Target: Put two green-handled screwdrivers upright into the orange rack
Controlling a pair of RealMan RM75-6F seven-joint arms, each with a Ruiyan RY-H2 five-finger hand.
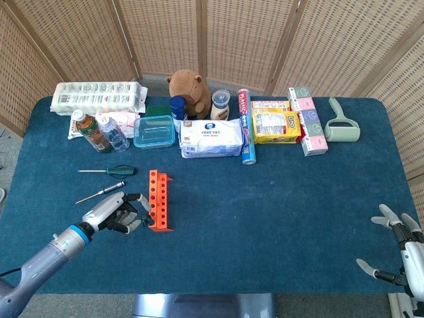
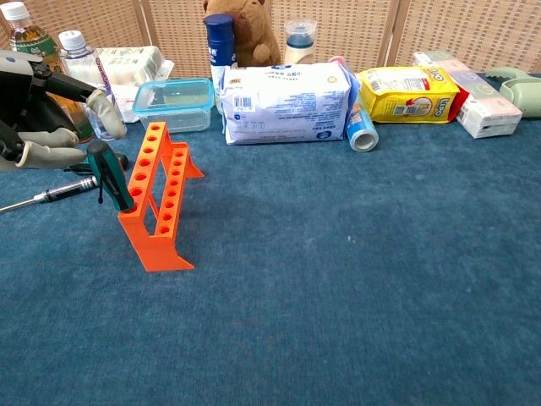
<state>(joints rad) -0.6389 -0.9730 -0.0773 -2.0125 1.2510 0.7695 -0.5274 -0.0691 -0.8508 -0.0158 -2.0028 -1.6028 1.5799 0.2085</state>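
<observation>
The orange rack (image 1: 159, 199) (image 2: 162, 196) stands left of the table's middle. One green-handled screwdriver (image 2: 110, 174) stands slightly tilted in the rack's nearest hole. My left hand (image 1: 121, 213) (image 2: 38, 110) is just left of it with its fingers spread; the thumb tip lies close beside the handle, and no finger wraps it. A second green-handled screwdriver (image 1: 118, 170) lies flat on the cloth behind the hand. My right hand (image 1: 402, 255) hangs open at the table's near right corner, holding nothing.
A slim dark-handled screwdriver (image 1: 101, 193) (image 2: 52, 194) lies left of the rack. Bottles (image 1: 93, 130), a blue-lidded box (image 1: 154, 131), a wipes pack (image 1: 212, 138), a plush toy (image 1: 189, 86) and cartons (image 1: 275, 124) line the far side.
</observation>
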